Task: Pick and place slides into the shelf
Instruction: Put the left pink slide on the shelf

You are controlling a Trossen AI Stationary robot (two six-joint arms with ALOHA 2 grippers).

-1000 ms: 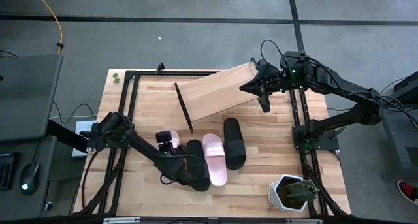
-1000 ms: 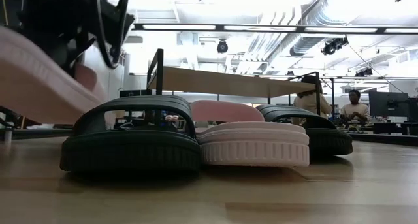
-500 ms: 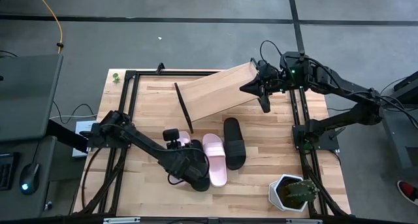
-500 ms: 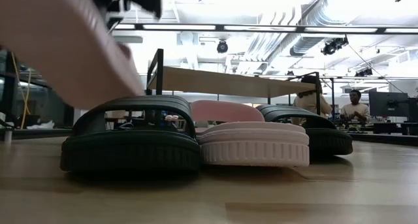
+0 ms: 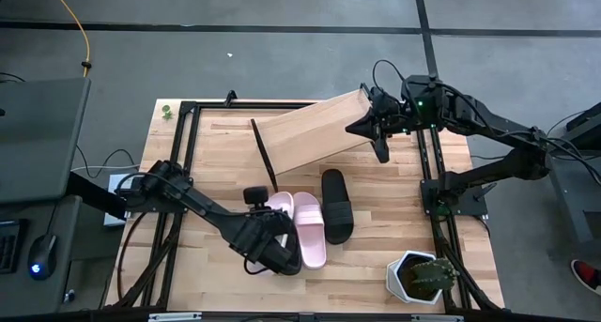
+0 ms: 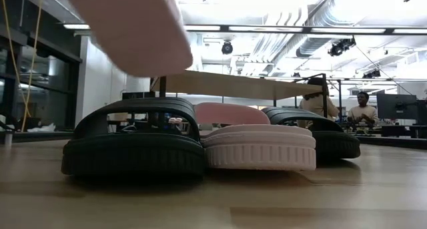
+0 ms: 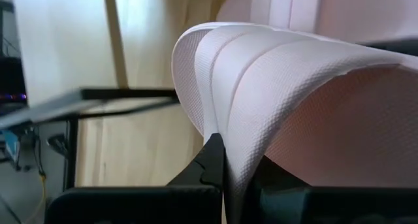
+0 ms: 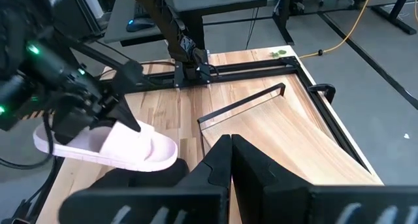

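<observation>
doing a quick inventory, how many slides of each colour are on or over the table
pale pink slides: 2, one on the table, one held up by the left gripper
black slides: 2
total: 4

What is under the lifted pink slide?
The pink slide, clamped in the left gripper, hangs over a black slide on the table. That slide's far end is covered.

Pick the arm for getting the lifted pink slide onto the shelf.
Left. The left gripper is shut on the pink slide, held off the table. The right gripper is shut and empty at the shelf.
</observation>
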